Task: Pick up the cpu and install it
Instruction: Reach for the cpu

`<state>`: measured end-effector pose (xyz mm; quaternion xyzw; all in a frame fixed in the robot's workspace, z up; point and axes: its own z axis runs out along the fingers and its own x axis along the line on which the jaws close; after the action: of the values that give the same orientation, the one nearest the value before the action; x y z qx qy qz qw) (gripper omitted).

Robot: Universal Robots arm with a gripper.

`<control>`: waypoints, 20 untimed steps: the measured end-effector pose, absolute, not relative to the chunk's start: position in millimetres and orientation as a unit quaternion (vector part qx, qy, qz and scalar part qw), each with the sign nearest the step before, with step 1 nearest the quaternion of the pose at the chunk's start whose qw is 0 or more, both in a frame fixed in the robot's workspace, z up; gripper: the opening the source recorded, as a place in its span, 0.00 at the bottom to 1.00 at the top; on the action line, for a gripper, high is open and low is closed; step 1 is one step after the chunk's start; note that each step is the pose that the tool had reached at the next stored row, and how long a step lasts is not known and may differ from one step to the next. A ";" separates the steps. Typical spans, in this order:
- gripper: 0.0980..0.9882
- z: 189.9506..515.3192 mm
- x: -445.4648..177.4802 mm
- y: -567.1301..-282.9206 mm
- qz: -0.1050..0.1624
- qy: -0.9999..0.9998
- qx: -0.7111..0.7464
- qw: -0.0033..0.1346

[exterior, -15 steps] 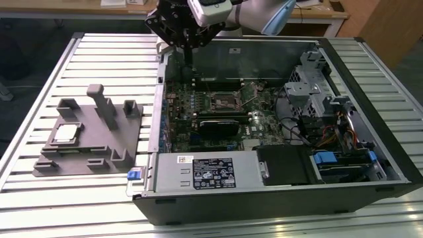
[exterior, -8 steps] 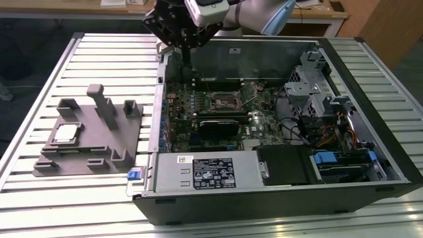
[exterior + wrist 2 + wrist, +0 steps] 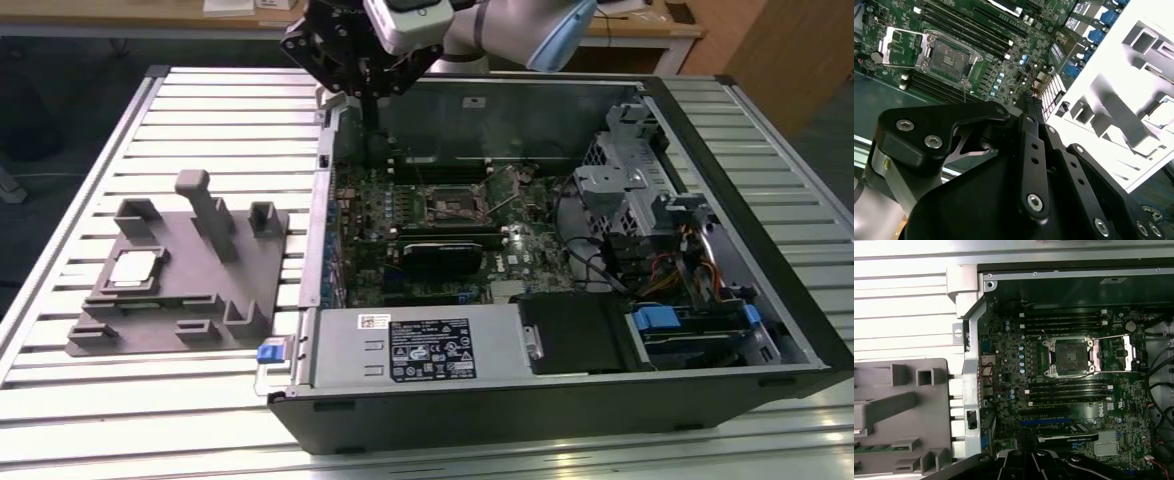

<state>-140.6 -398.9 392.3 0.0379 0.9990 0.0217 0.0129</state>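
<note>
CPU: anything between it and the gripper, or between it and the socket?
The cpu lies uncovered on the grey fixture tray, open from above to the gripper. Between it and the open, empty CPU socket stand the tray's upright posts and the computer case's side wall.

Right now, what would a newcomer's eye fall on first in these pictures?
The open computer case dominates the slatted table, its motherboard's socket open. At the exterior view's left, the silver cpu lies on a grey fixture tray. The black claw hangs above a corner of the case.
</note>
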 end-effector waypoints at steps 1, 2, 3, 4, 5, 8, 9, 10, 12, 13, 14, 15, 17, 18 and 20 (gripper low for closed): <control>0.01 392.2 -141.1 -398.9 0.022 0.999 0.038 0.013; 0.01 392.3 -141.5 -398.9 0.022 0.999 0.038 0.013; 0.01 392.2 -142.0 -398.9 0.022 0.999 0.038 0.013; 0.01 392.1 -142.6 -398.9 0.022 0.999 0.038 0.013; 0.01 392.1 -143.1 -398.9 0.022 0.999 0.038 0.013; 0.01 391.9 -144.8 -398.9 0.022 0.999 0.038 0.013; 0.01 391.9 -145.3 -398.9 0.022 0.999 0.038 0.013; 0.01 391.8 -145.9 -398.9 0.022 0.999 0.038 0.012; 0.01 391.7 -146.8 -398.9 0.022 0.999 0.038 0.012; 0.01 391.7 -147.3 -398.9 0.022 0.999 0.038 0.012; 0.01 391.6 -147.8 -398.9 0.022 0.999 0.038 0.012; 0.01 391.6 -148.3 -398.9 0.022 0.999 0.038 0.012; 0.01 391.5 -149.3 -398.9 0.022 0.999 0.038 0.012; 0.01 391.5 -149.9 -398.9 0.022 0.999 0.038 0.012; 0.01 391.4 -151.0 -398.9 0.022 0.999 0.038 0.012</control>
<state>-151.0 -398.9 391.4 0.0379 0.9990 0.0217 0.0121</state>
